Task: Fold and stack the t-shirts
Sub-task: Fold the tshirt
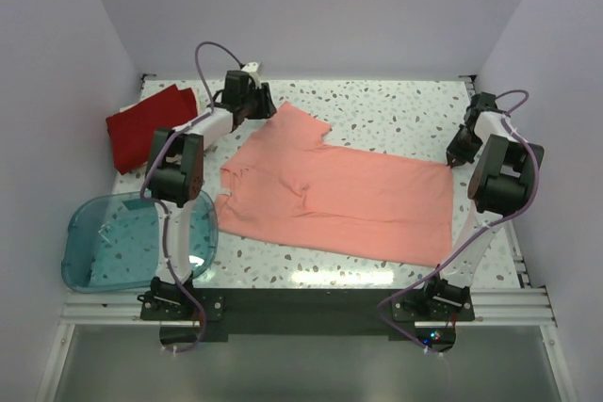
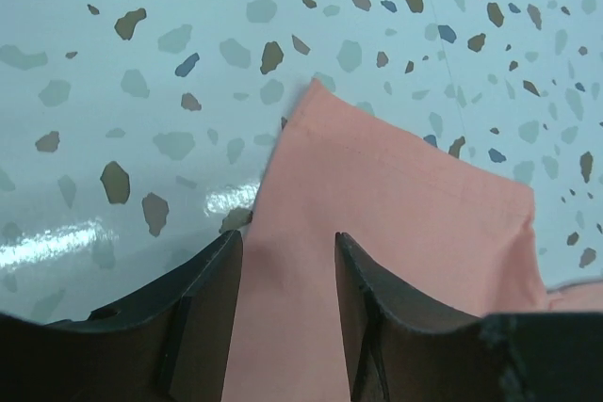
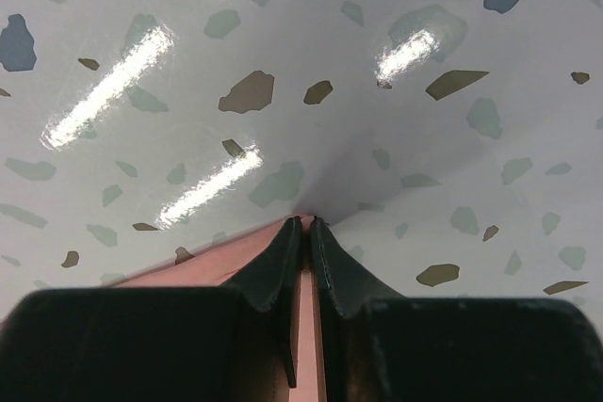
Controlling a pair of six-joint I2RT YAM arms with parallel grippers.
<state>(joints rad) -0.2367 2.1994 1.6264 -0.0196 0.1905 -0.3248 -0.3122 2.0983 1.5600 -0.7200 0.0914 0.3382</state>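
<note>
A salmon-pink t-shirt (image 1: 344,195) lies spread flat on the speckled table, collar to the left. My left gripper (image 1: 262,106) is open over its far sleeve. In the left wrist view the pink sleeve (image 2: 396,204) lies between and below the parted fingers of the left gripper (image 2: 287,244). My right gripper (image 1: 455,159) is at the shirt's far right hem corner. In the right wrist view the right gripper (image 3: 308,224) is shut on a thin fold of the pink cloth (image 3: 226,261). A deep red t-shirt (image 1: 151,125) lies folded at the far left. I cannot make out a cream-white shirt.
A translucent blue plastic tub (image 1: 85,265) stands at the near left beside the left arm's base. White walls close in the table on the left, back and right. A metal rail (image 1: 311,303) runs along the near edge.
</note>
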